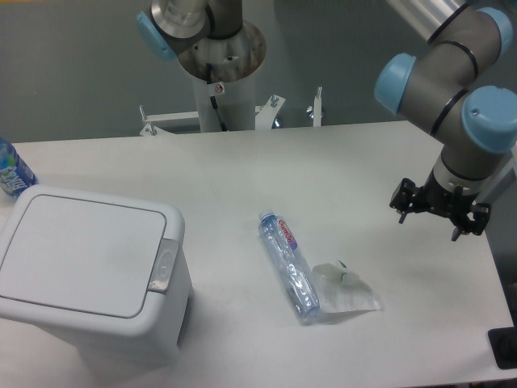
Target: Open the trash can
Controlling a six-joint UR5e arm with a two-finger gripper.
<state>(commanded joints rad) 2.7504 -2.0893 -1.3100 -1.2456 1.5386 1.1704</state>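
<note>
The trash can (89, 271) is a large white boxy bin at the front left of the table. Its flat white lid (77, 255) lies shut. A small grey push-latch (164, 267) sits on the rim at the lid's right edge. My gripper (440, 217) hangs at the right side of the table, far from the bin and above the tabletop. Its fingers (402, 212) are spread apart and hold nothing.
A clear plastic bottle (287, 263) with a blue cap lies on the table's middle, beside a crumpled clear plastic bag (347, 291). Another blue-labelled bottle (11, 172) stands at the left edge behind the bin. The arm's base column (216, 73) rises at the back.
</note>
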